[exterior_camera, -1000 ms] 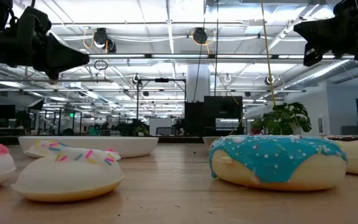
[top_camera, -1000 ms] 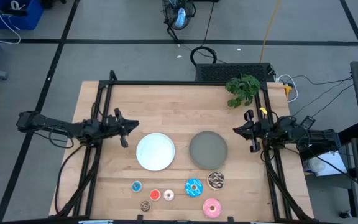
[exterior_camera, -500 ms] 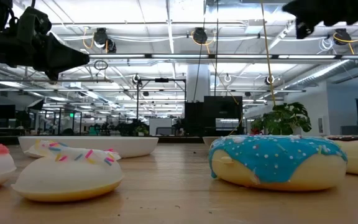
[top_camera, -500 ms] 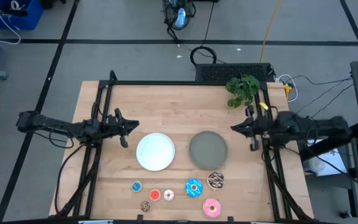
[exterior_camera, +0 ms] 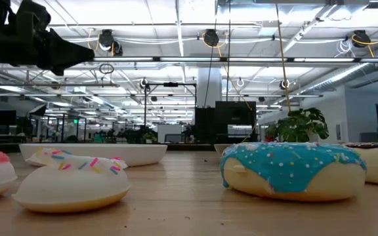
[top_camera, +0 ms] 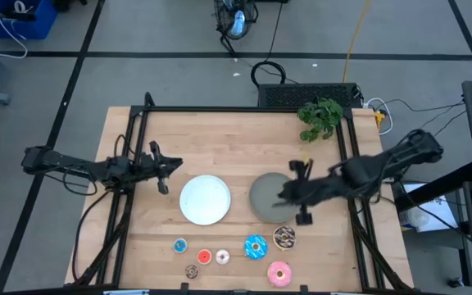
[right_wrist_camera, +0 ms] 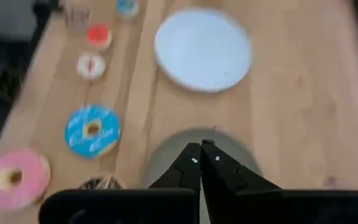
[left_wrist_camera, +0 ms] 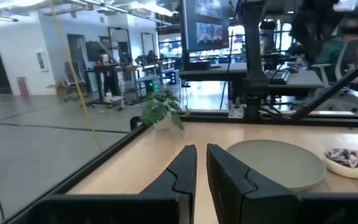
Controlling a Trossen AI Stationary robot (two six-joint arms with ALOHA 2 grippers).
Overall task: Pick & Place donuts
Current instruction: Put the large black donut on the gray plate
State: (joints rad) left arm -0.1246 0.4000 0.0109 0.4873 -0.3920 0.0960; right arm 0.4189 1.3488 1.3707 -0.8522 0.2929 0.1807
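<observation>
The left pincer (top_camera: 164,168) hangs slightly open and empty just left of the white plate (top_camera: 205,199). All 7 donuts (top_camera: 255,246) lie in a cluster on the tabletop (top_camera: 228,139) below both plates. The right pincer (top_camera: 283,195), apparently clenched and empty though blurred, hovers over the grey plate (top_camera: 269,199).

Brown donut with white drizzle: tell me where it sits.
High view: the brown donut with white drizzle lies right of the blue-iced donut, just below the grey plate.
</observation>
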